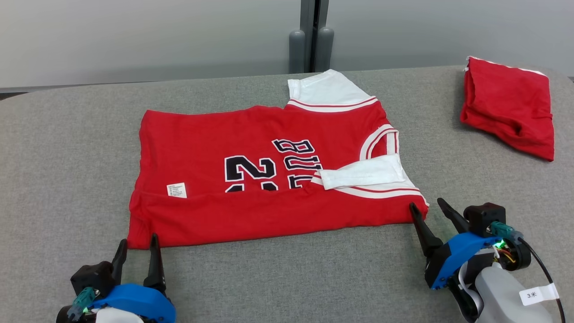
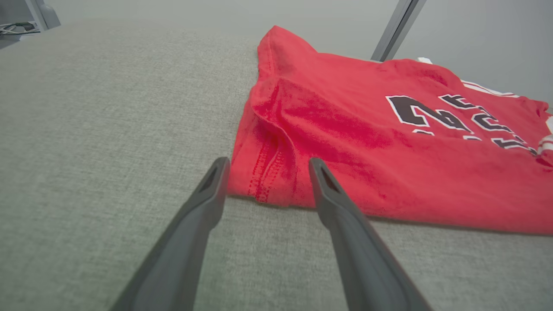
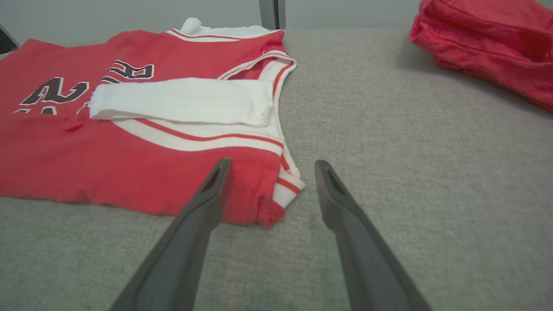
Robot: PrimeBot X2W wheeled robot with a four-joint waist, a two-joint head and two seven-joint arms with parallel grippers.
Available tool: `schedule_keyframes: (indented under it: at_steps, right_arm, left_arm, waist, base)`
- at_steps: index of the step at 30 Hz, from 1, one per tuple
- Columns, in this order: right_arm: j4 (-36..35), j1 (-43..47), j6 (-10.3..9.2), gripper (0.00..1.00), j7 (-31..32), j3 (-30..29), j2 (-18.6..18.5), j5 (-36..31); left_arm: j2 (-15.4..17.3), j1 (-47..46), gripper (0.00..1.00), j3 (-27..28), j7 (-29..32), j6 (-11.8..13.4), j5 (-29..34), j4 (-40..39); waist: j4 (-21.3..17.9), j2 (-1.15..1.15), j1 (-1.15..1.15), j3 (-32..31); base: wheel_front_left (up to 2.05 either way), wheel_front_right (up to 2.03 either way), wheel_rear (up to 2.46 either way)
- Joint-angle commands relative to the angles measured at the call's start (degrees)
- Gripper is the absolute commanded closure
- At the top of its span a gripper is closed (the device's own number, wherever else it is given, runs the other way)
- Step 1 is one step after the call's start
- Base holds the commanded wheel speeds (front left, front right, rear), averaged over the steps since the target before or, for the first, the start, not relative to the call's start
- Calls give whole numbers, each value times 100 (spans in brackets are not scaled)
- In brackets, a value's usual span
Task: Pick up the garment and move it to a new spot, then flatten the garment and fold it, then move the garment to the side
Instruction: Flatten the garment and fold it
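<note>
Folding seems only begun on the red-and-white cloth jersey (image 1: 202, 148), near edge doubled, left gripper (image 1: 139, 239) and right gripper (image 1: 425, 203) spread empty.

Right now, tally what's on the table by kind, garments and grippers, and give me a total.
Garments laid out flat: 1, the red jersey
Garments folded up: 1, the folded red garment
Grippers: 2, the left gripper and the right gripper, both open
Total: 4

Bare table (image 1: 432, 134) runs between the jersey (image 1: 202, 148) and the folded red cloth (image 1: 511, 107).
</note>
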Motion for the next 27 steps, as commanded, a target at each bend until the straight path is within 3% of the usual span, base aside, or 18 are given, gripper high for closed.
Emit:
schedule_keyframes:
  at_steps: [1,18,19,20,21,22,23,24,27]
  right_arm:
    - [-45,51,1,0,-29,4,-6,30]
    - [604,-259,1,0,-23,-113,320,-178]
    - [663,-295,1,8,-13,-131,366,-152]
    - [729,-317,1,54,-12,-137,404,-128]
    - [768,-333,2,84,-12,-139,428,-111]
    - [768,-349,2,100,-12,-150,453,-87]
    - [770,-350,2,100,-13,-161,470,-79]
    - [741,-343,1,100,-13,-177,476,-59]
    - [551,-216,1,100,-19,-322,426,-6]
  left_arm:
    - [-25,-62,0,7,-15,3,17,6]
    - [40,-463,0,191,1,210,207,898]
    - [44,-476,0,228,1,234,212,929]
    - [25,-485,0,271,1,225,167,981]
    - [1,-498,10,288,1,208,128,1044]
    - [-18,-515,59,282,5,175,103,1097]
    - [-36,-536,87,283,6,152,65,1129]
    - [-44,-543,100,274,6,125,64,1124]
    - [-52,-461,100,306,-3,82,46,911]
  waist:
    - [-9,-1,0,9]
    - [21,-1,0,209]
    - [30,-1,0,218]
    - [42,-1,0,221]
    - [61,-1,0,218]
    - [75,-1,0,209]
    - [86,-1,0,191]
    - [92,-1,0,171]
    - [136,-1,0,34]
  base:
    - [0,0,0]
    - [0,0,0]
    - [0,0,0]
    - [0,0,0]
    - [0,0,0]
    - [0,0,0]
    - [0,0,0]
    - [0,0,0]
    - [0,0,0]
